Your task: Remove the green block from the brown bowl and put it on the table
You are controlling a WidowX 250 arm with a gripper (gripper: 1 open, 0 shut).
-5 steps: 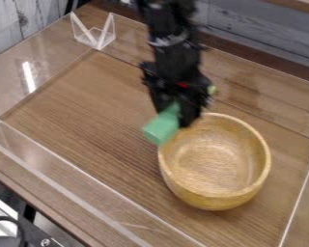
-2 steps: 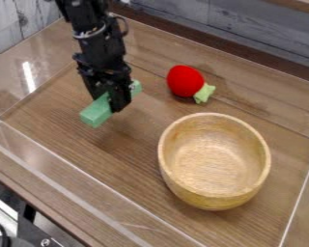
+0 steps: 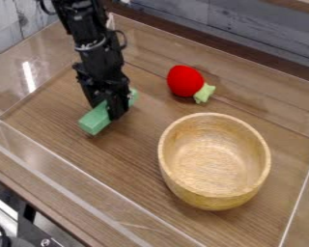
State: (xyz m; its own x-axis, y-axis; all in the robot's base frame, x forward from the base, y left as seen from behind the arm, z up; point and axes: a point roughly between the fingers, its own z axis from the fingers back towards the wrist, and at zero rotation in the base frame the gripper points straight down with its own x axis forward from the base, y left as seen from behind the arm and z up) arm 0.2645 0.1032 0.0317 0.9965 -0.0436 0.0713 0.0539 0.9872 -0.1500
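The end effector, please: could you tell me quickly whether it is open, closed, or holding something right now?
End effector: closed on the green block, low over the table, outside the brown bowl.

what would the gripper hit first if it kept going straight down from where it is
The gripper points down, shut on the green block. Straight below lies bare table, so the block's lower end would likely meet it first; any remaining gap is hard to judge.

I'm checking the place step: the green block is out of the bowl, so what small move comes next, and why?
Probably open the jaws. The gripper is shut on the green block, whose lower end seems to rest on the table, well clear of the empty brown bowl.
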